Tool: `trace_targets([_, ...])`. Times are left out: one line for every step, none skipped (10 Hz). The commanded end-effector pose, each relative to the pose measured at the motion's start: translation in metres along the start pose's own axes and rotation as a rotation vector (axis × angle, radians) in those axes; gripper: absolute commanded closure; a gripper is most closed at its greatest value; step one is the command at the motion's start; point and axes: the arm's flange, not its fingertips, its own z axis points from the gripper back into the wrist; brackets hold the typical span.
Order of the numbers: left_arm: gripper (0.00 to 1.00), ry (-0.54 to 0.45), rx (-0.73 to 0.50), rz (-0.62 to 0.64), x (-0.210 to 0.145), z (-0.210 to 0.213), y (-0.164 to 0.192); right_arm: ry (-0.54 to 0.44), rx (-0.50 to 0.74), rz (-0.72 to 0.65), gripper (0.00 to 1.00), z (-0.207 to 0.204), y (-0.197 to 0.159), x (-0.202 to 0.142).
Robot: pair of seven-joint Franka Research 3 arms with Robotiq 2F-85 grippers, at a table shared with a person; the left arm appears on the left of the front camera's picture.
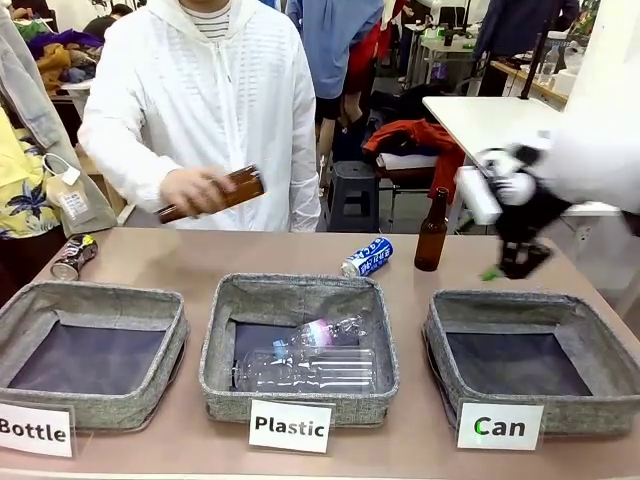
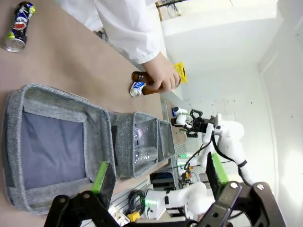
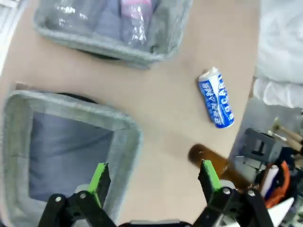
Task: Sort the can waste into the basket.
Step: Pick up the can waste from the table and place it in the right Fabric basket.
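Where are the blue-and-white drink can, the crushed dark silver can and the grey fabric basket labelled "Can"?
blue-and-white drink can [image 1: 367,257]: front view, middle of its lettered side.
crushed dark silver can [image 1: 73,257]: front view, middle of its body.
grey fabric basket labelled "Can" [image 1: 510,298]: front view, far rim.

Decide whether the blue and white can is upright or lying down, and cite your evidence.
Lying down. The blue and white can rests lengthwise on the table; the brown bottle beside it stands upright by contrast.
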Motion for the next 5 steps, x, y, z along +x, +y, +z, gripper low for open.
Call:
trace_targets([0.0,-0.007,-0.019,-0.02,0.0,0.001,-0.001,0.122,0.085,0.099,0.0,0.013,-0.045,0.002])
trace_targets([0.0,-0.007,-0.019,-0.02,0.0,0.001,-0.001,0.113,0.075,0.116,0.0,0.016,-0.043,0.006])
trace_targets([0.0,0.0,0.0,0.0,0.0,0.0,0.0,0.09,0.075,0.146,0.0,0.012,-0.042,0.007])
trace_targets([0.0,-0.15,-0.087,-0.033,0.009,0.062,-0.035,0.091,0.07,0.192,0.0,0.001,-0.054,0.01])
trace_targets([0.0,-0.241,-0.129,-0.08,0.013,0.109,-0.06,0.095,0.065,0.246,0.0,-0.011,-0.072,0.014])
